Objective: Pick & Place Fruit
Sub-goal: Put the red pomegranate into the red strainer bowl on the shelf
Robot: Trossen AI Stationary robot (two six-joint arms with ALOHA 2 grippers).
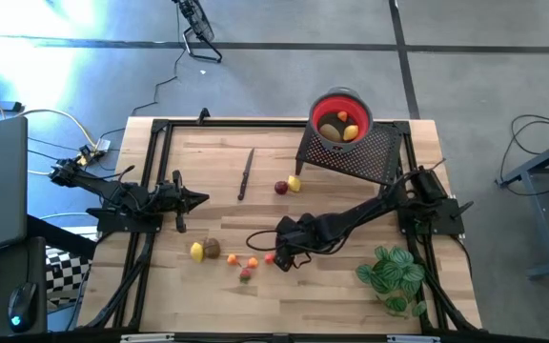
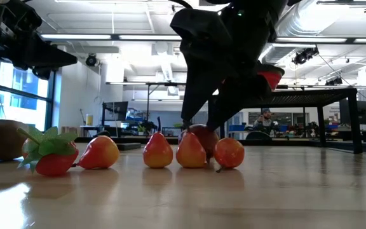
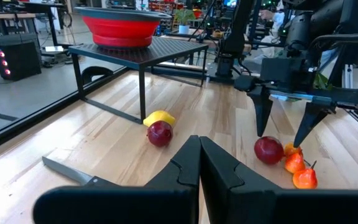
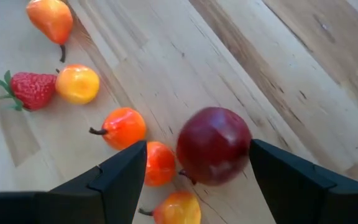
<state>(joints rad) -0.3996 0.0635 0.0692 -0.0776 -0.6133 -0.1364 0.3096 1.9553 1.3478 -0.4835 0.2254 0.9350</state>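
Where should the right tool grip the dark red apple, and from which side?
Grip the apple across its widest middle, coming from above. It is round and small orange fruits lie close beside it, so the open right tool should straddle it, one finger on each free side.

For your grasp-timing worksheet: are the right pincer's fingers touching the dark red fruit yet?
Apart. In the right wrist view, a small orange fruit shows between the left finger of the open right pincer and the dark red fruit.

Right gripper low at the table — fingers spread wide; left gripper waits, fingers together.
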